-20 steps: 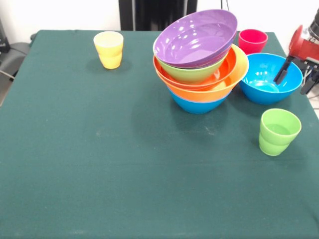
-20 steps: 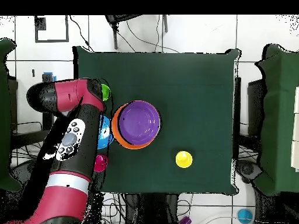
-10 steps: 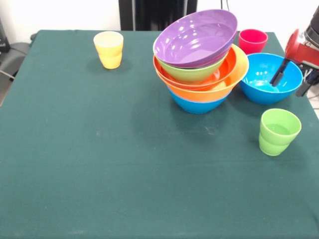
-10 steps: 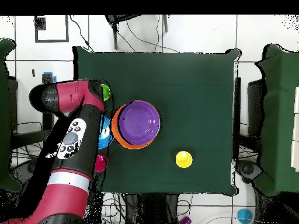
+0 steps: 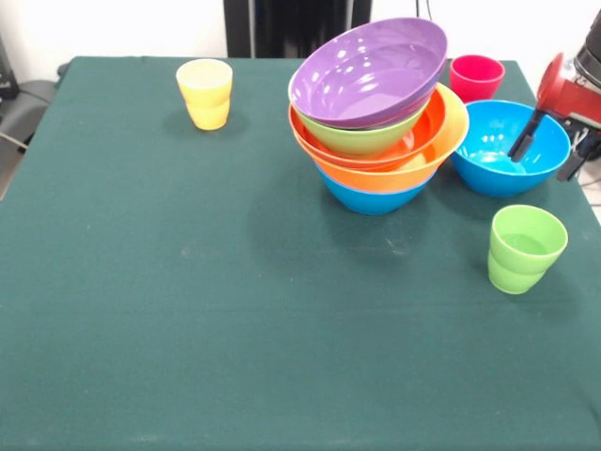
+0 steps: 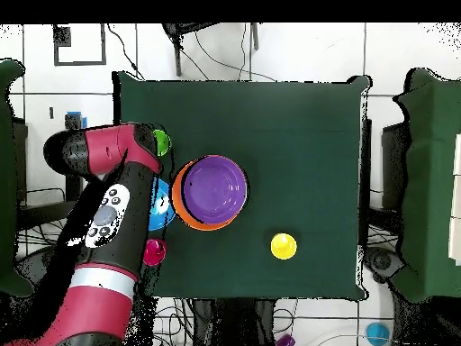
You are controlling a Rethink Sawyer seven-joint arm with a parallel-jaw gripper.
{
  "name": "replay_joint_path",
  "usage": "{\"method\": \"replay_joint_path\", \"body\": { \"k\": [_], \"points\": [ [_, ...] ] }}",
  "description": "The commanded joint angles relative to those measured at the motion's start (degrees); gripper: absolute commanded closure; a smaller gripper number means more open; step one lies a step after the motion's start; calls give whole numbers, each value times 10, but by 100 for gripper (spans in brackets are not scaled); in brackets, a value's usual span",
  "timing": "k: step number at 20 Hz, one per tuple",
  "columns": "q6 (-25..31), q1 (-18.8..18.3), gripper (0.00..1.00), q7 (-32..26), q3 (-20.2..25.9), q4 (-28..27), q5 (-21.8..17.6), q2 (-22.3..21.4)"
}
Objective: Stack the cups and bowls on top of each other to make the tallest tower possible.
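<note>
Nearest the front edge of the green-clothed table (image 5: 188, 357), toward its right side, the light green cup (image 5: 525, 248) stands upright and apart from everything else. Behind it, by the right edge, a blue bowl (image 5: 498, 150) sits open side up on the cloth, just beside the tower (image 5: 376, 113) and not part of it. The gripper (image 5: 547, 155) reaches in from the right edge, high in front of this bowl: one dark finger (image 5: 524, 139) slants down in the air above rim height, the other hangs outside the bowl's right wall, so the fingers stand spread apart with only air between them and nothing clamped. In the overhead view the red and black arm (image 6: 108, 216) covers most of that bowl and the gripper itself is hidden.

The tower stands right of the table's middle. A blue bowl is lowest, then the yellow-orange bowl (image 5: 455, 117), the orange-red bowl (image 5: 427, 117) and the lime green bowl (image 5: 362, 139), each nested in the one below. The wide purple bowl (image 5: 368, 70) lies on top, tilted so its opening faces the front left.

Further back, the red-pink cup (image 5: 476, 77) stands upright near the far right corner, just behind the lone blue bowl. The yellow cup (image 5: 205, 92) stands upright near the far edge, left of the middle, well apart from the tower.
</note>
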Motion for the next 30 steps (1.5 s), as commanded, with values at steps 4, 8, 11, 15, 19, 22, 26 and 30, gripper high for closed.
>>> {"method": "replay_joint_path", "body": {
  "k": [4,8,11,15,19,22,26,30],
  "points": [
    [-48,24,0,153,23,31,11,39],
    [-50,28,0,158,17,30,14,46],
    [-51,35,0,168,12,32,16,50],
    [-53,42,0,182,8,28,20,62],
    [-49,48,0,189,5,37,22,56],
    [-55,51,0,192,8,50,22,54],
    [-69,61,0,203,12,66,23,56],
    [-78,65,0,216,12,62,25,70]
  ]
}}
